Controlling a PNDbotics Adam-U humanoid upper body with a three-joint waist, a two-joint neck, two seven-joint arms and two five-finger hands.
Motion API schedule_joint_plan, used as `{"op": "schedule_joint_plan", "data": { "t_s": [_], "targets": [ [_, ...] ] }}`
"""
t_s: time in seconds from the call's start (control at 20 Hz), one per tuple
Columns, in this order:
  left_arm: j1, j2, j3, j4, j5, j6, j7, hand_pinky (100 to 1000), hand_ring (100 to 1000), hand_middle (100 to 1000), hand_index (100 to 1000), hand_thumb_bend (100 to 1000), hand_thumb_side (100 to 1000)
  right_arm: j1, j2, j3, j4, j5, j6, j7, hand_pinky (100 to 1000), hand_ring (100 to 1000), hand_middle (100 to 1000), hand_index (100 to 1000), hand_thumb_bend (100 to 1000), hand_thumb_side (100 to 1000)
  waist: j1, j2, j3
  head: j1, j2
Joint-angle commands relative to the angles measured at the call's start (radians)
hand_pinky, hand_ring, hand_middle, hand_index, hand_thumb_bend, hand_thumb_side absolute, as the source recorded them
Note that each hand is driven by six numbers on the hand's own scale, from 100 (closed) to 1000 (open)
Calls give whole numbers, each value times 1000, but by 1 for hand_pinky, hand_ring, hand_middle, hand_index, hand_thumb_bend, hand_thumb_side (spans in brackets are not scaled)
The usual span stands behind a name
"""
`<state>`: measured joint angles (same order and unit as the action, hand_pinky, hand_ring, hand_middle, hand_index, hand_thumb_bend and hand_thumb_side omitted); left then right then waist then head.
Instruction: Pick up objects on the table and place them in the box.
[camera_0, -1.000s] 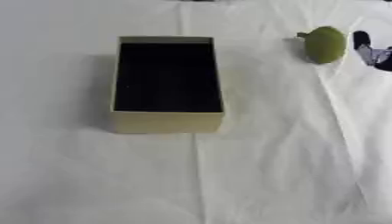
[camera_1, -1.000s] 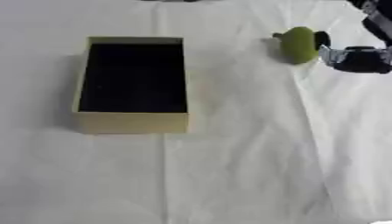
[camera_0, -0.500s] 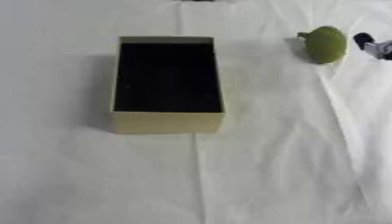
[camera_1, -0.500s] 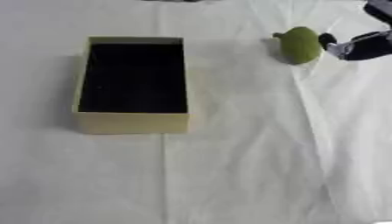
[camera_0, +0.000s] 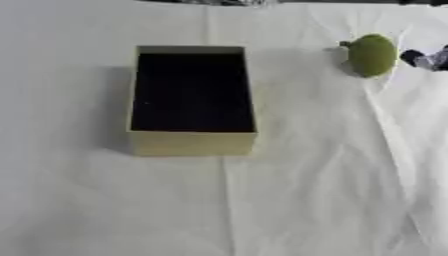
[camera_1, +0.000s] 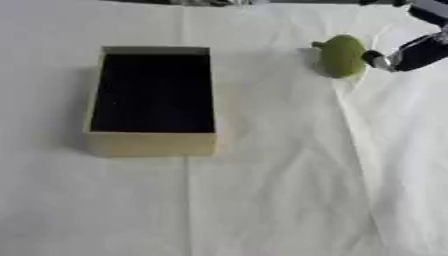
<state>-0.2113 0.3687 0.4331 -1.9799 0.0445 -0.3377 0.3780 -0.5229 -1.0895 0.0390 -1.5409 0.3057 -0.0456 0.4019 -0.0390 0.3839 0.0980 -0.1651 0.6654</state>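
Box and green fruit on the cloth-covered table; right hand at the fruit.

The table (camera_0: 289, 200) is covered by a white, creased cloth. An open cream box (camera_0: 192, 142) with a dark inside is set left of centre, nothing seen in it. A green, rounded fruit (camera_1: 342, 55) lies on the cloth, well right of the box and outside it. The right hand (camera_1: 411, 53) is seen at the right edge, one fingertip just beside the fruit; it is open and not grasping the fruit.
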Motion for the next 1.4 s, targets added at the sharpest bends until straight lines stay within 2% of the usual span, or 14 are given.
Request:
{"op": "schedule_joint_plan", "data": {
  "t_s": [0.05, 0.85, 1.4],
  "targets": [
    [-4, 37, 3, -20, 1, -1, -4, 626, 625, 611, 748, 453, 435, -34, -27, -3, 30, 15, -3, 34, 926, 1000, 913, 923, 338, 100, 3, -19, 1, -6, -17],
    [-7, 29, 0, -20, 5, -2, -10, 625, 625, 611, 747, 452, 437, -154, 43, 55, 196, 86, -37, 88, 924, 1000, 927, 925, 354, 100, 2, -11, 18, -11, -13],
    [-9, 23, -1, -19, 8, -2, -14, 624, 624, 611, 747, 450, 439, -220, 104, 66, 346, 181, -58, 76, 922, 1000, 933, 928, 358, 100, 2, -2, 29, -14, -17]
  ]
}}
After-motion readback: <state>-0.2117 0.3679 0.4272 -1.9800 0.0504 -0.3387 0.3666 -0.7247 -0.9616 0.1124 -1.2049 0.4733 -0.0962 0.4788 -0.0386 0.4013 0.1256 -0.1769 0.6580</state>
